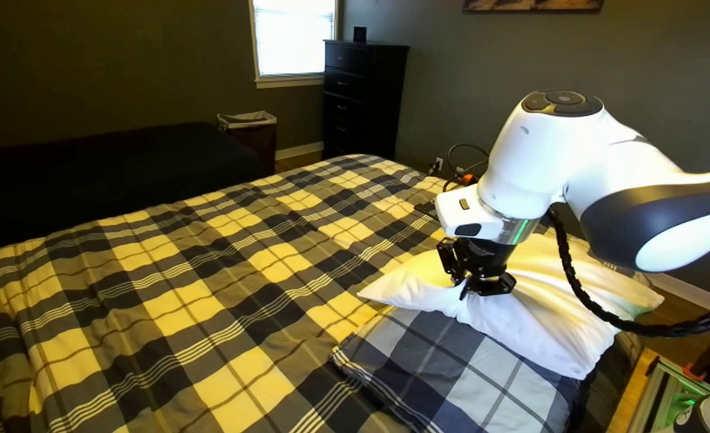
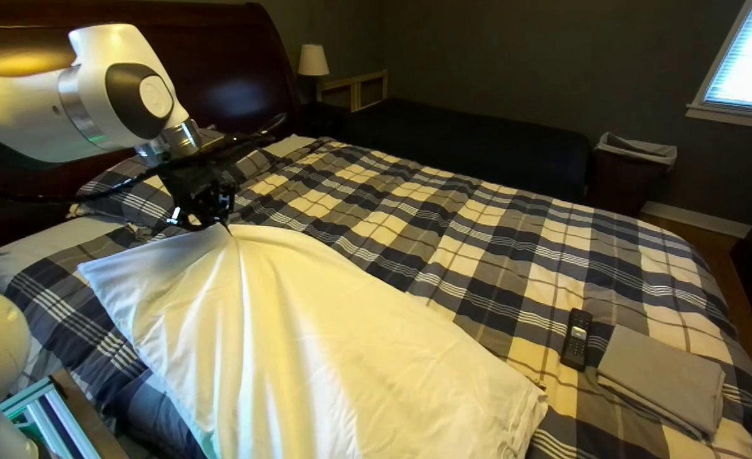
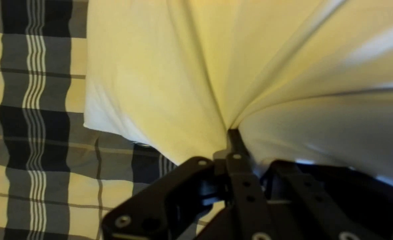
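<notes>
A white pillow (image 1: 547,325) lies on the plaid bed in both exterior views, its edge drawn up into a bunch. My gripper (image 2: 222,224) is shut on that edge, and folds fan out across the white pillow (image 2: 350,357) from the pinch. Up close in the wrist view, the cloth of the white pillow (image 3: 156,83) gathers to a point at the gripper (image 3: 233,133). The dark fingers cover the pinched fabric itself. Partly beneath the white pillow is a plaid pillow (image 1: 451,361) in grey, navy and white.
A black cordless handset (image 2: 577,341) and a folded grey cloth (image 2: 663,379) rest on the plaid bedspread (image 2: 478,242). Behind the arm rises a dark wooden headboard (image 2: 223,70). A bin (image 1: 250,129) and a dark dresser (image 1: 364,90) stand beyond the bed.
</notes>
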Tool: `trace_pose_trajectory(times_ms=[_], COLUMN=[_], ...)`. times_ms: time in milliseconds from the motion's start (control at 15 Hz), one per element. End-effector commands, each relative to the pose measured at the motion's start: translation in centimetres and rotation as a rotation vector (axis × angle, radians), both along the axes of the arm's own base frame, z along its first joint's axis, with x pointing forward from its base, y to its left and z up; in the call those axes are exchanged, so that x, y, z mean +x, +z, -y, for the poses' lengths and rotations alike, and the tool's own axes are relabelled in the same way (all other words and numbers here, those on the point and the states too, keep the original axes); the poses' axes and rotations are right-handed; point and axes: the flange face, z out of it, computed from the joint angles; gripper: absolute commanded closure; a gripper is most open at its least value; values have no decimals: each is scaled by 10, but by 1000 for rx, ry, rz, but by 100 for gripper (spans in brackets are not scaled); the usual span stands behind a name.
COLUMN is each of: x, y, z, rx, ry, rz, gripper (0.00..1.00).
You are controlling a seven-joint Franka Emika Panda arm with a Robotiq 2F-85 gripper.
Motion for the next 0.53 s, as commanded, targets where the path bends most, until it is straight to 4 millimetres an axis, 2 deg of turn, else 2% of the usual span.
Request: trace_pose_trajectory(times_ms=[0, 267, 333, 467], x=[-28, -41, -40, -39], y=[24, 34, 37, 42], z=[0, 6, 7, 11], rx=[-19, -52, -54, -36], ry=[10, -30, -60, -122], rz=[-113, -141, -124, -101], gripper=[97, 97, 64, 56])
